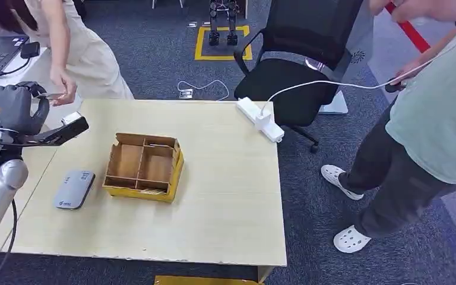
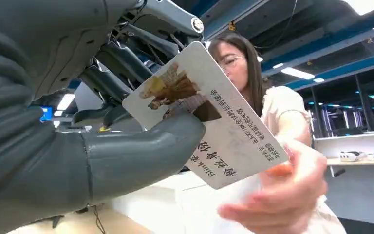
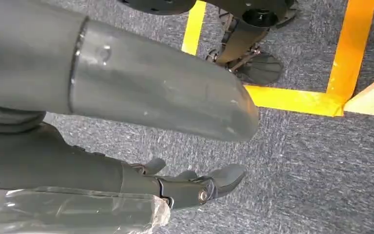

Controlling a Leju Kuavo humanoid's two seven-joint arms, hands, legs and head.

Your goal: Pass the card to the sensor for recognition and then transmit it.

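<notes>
Meanwhile, card held by the left hand alone at the frame's upper left.
Left hand (image 2: 126, 122) pinches the white printed plastic card (image 2: 209, 117), a person's hand (image 2: 277, 195) near its far end; right hand (image 3: 175, 146) hangs with spread, empty fingers.

The head view is looking forward and down from high on the robot, taking in the whole desk (image 1: 225, 196) and the carpet (image 1: 309, 196) beyond. The left wrist view is sitting close behind the left hand (image 2: 102, 146), tilting upward toward the ceiling, very near the card (image 2: 224, 141) and a person's hand (image 2: 282, 195). Both views are sharing that hand (image 1: 13, 107) and the person at the far left. The right wrist view is pointing down at the carpet (image 3: 311, 165) from close behind the right hand (image 3: 165, 97).
</notes>
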